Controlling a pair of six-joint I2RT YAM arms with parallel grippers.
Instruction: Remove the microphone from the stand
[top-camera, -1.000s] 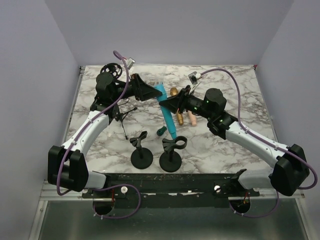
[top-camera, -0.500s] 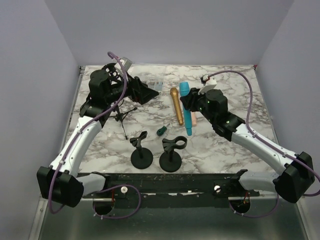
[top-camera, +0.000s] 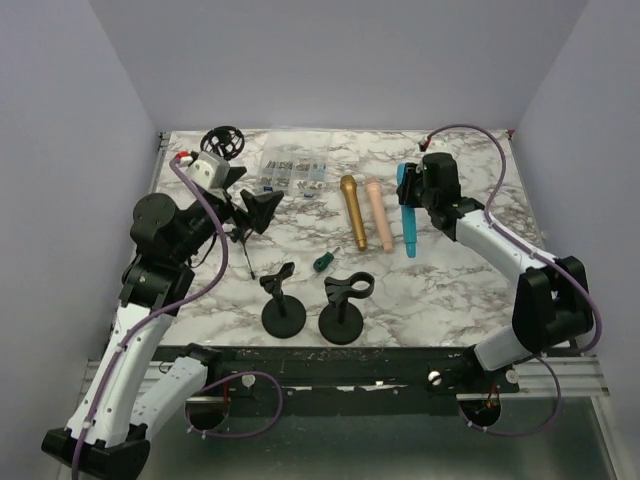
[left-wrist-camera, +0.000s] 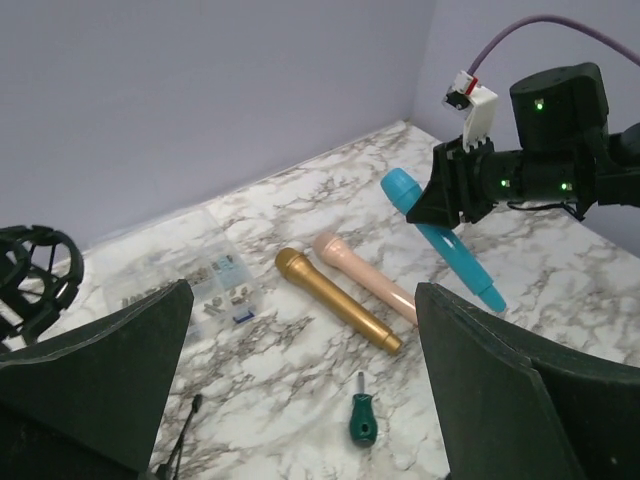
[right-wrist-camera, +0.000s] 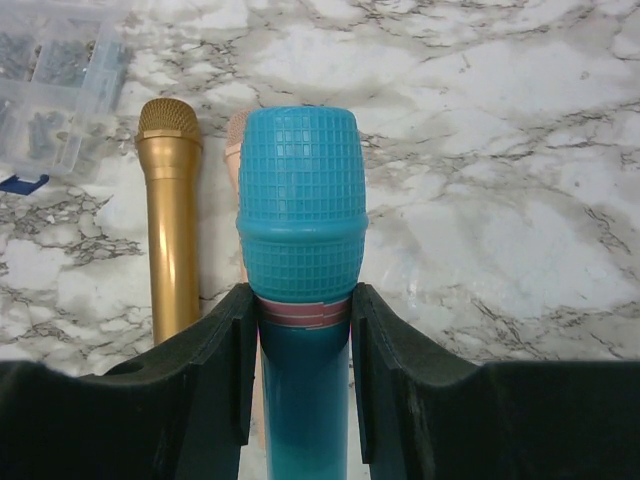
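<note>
Blue microphone (right-wrist-camera: 300, 230) over white marble tabletop (top-camera: 430, 310), plain lavender walls (top-camera: 350, 60)

The desk (top-camera: 470, 290) is white marble veined in grey between pale lavender walls (top-camera: 60, 120), and on it lie a gold microphone (top-camera: 353, 210), a peach-pink microphone (top-camera: 380, 213) and a screwdriver (top-camera: 321, 262) with a dark green handle. The blue microphone (right-wrist-camera: 300, 230) is turquoise, its head moulded in a fine square grid above a thin pink band, set against the matte black right claw (right-wrist-camera: 303, 300). Black too are the left claw (left-wrist-camera: 305, 390), the left stand (top-camera: 283, 320), the right stand (top-camera: 342, 325) and the ring mount (top-camera: 222, 140) at the far left, while the right arm (top-camera: 490, 240) is white with black joints, its cable (left-wrist-camera: 540, 20) purple, and the parts box (top-camera: 285, 172) is clear.
</note>
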